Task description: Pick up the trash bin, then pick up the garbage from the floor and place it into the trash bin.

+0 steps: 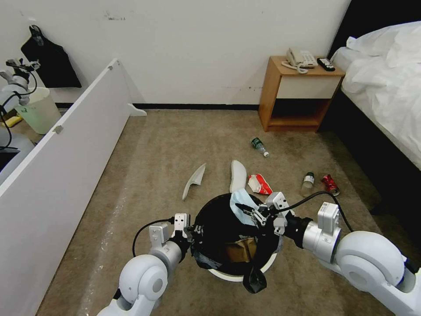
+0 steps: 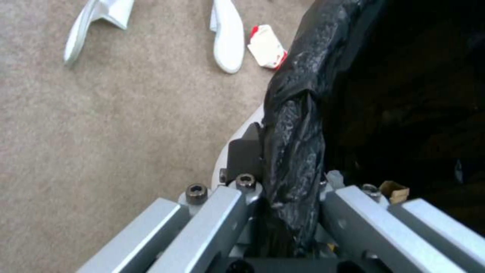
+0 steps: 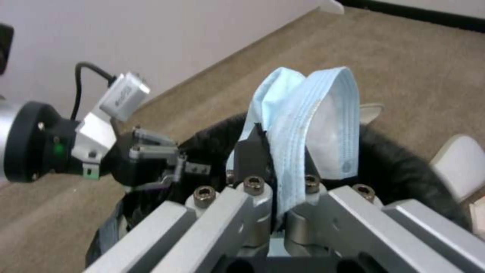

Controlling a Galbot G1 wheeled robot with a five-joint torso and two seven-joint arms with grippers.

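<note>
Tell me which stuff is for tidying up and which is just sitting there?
For tidying: round white bin with black bag, held by left gripper; light-blue face mask in right gripper; two white slippers, red-white wrapper, green bottle, red can, small jar.

Just there: wooden nightstand, beige phone, cream bucket.

- The room is evenly and softly lit; no lamp or window shows, and the white wall (image 1: 210, 48) reads bright without glare.
- Shadows on the floor (image 1: 144, 175) are faint and short. The deepest dark lies inside the trash bin (image 1: 268, 262), beneath the nightstand (image 1: 298, 94) and along the bed's (image 1: 386, 74) near side.
- The head view bows straight lines near its edges, such as the white panel (image 1: 57, 175).
- Both wrist views are fairly sharp, with the floor's speckled pile showing in the left one.
- The bin's black liner (image 2: 298, 125) carries dull grey sheen.
</note>
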